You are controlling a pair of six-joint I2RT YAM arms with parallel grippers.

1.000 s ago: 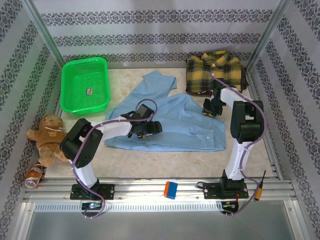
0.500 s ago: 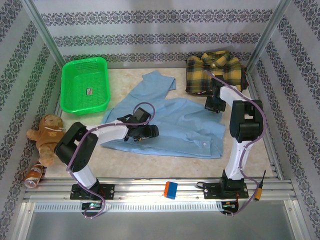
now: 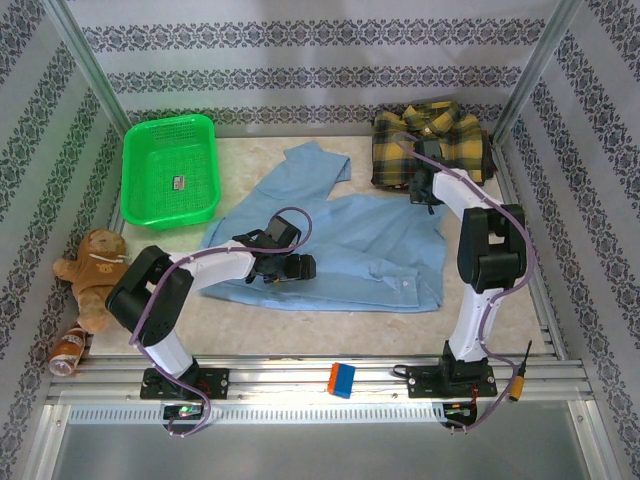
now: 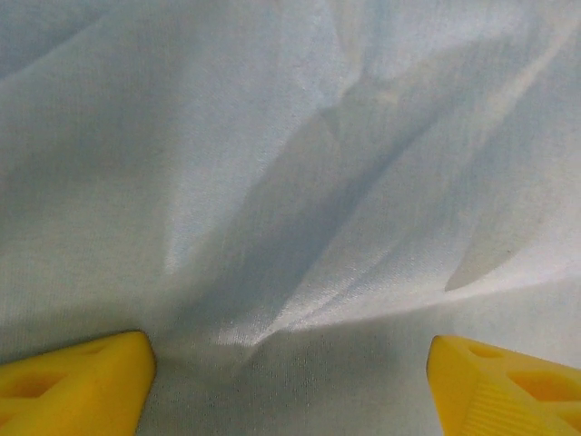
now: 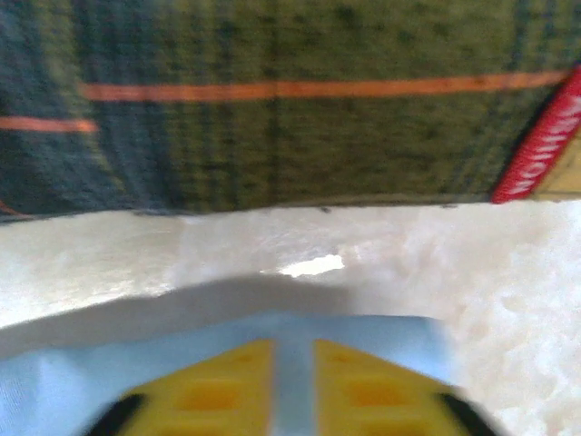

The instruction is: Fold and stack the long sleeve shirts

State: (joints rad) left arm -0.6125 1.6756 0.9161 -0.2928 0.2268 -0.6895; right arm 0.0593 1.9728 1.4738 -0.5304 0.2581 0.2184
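Fabric of the light blue shirt (image 3: 370,250) is spread across the middle of the table (image 3: 330,325), with one sleeve reaching toward 12 o'clock. The plaid shirt (image 3: 450,130) is folded at 1 o'clock, by the far corner. The left gripper (image 3: 290,268) is set over the blue cloth's 9 o'clock side, its fingers spread wide and nothing clamped. The right gripper (image 3: 425,190) is placed at the blue shirt's 1 o'clock corner, just beside the plaid hem. Its fingers are drawn narrow, and whether cloth is pinched cannot be told.

No legible text, red tag (image 5: 543,141) on plaid shirt (image 5: 272,54) (blurred)
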